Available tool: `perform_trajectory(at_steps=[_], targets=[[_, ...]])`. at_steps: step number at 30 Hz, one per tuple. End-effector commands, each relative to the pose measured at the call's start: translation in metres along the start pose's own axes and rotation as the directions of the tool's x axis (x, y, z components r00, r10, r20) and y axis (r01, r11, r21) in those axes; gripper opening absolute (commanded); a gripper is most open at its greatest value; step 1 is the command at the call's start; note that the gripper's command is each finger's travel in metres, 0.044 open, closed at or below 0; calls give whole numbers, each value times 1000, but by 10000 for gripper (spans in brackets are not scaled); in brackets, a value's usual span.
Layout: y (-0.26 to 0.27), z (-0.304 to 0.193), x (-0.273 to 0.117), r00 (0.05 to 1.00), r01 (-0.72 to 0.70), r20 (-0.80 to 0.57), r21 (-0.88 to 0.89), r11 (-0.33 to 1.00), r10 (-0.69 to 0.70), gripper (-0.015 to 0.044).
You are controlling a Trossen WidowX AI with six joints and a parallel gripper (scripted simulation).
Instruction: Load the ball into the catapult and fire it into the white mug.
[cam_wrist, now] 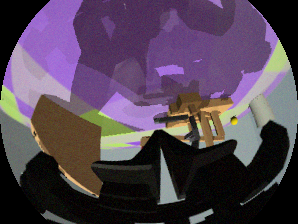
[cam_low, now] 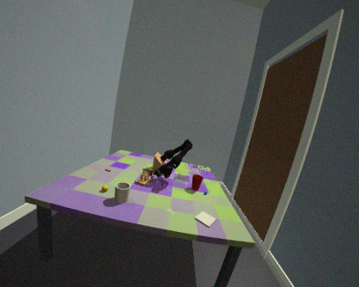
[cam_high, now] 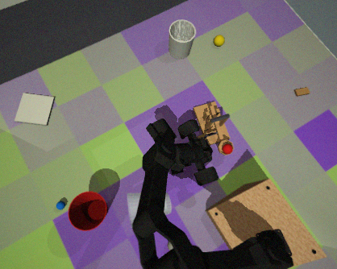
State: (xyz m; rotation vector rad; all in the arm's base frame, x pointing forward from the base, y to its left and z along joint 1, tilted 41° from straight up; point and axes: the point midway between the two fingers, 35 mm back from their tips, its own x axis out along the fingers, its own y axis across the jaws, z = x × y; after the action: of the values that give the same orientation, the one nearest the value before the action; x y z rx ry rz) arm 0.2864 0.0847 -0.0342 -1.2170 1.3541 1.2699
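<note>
Purple, green and grey patches cover the tabletop (cam_high: 124, 93) (cam_low: 81, 202); plain blue-grey walls behind, brown door (cam_low: 285, 129) in a pale frame off to one side.

Red ball (cam_high: 227, 149) is at the cup end of the wooden catapult (cam_high: 203, 114) (cam_low: 143, 180) (cam_wrist: 220, 107), sitting in the round holder as seen from the top. Ball can't be made out in wrist view.

Gripper (cam_high: 205, 151) (cam_low: 157, 173) (cam_wrist: 158, 132) is closed, nothing between the fingers. It's right beside the catapult; contact can't be confirmed. Black arm (cam_high: 155, 189) (cam_low: 178, 159) reaches over the table to it.

White mug (cam_high: 180, 46) (cam_low: 122, 193) (cam_wrist: 261, 111) stands upright, well apart from the catapult, nearer the table edge. Yellow ball (cam_high: 218, 40) (cam_low: 105, 188) (cam_wrist: 234, 121) near the mug.

Red cup (cam_high: 88, 211) (cam_low: 197, 182) is on the other side of the arm, blue ball (cam_high: 60, 205) (cam_low: 205, 193) just beside it. White square tile (cam_high: 35, 109) (cam_low: 205, 219) lies flat. Small brown block (cam_high: 301, 91) (cam_low: 108, 170) sits well apart from the catapult. Large wooden board (cam_high: 288, 217) (cam_low: 158, 161) (cam_wrist: 75, 145) is tilted.
</note>
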Motion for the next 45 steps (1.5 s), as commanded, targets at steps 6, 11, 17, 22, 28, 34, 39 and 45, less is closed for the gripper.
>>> perform_trajectory(at_steps=[6, 11, 17, 22, 28, 34, 39, 45], targets=[[4, 11, 12, 1000, -8, 3, 1, 1000, 8, 0], [4, 25, 25, 1000, -9, 4, 1, 1000, 9, 0], [-1, 18, 2, 1000, -6, 3, 0, 1000, 6, 0], [-3, -13, -83, 1000, 1, 0, -1, 1000, -1, 0], [-7, -15, -91, 1000, 21, 14, 22, 1000, -22, 53], [-31, -17, -88, 995, 49, 80, 167, 985, -63, 210], [-55, -20, -87, 983, 61, 146, 313, 948, -111, 341], [-85, -27, -86, 960, 51, 219, 477, 877, -175, 440]])
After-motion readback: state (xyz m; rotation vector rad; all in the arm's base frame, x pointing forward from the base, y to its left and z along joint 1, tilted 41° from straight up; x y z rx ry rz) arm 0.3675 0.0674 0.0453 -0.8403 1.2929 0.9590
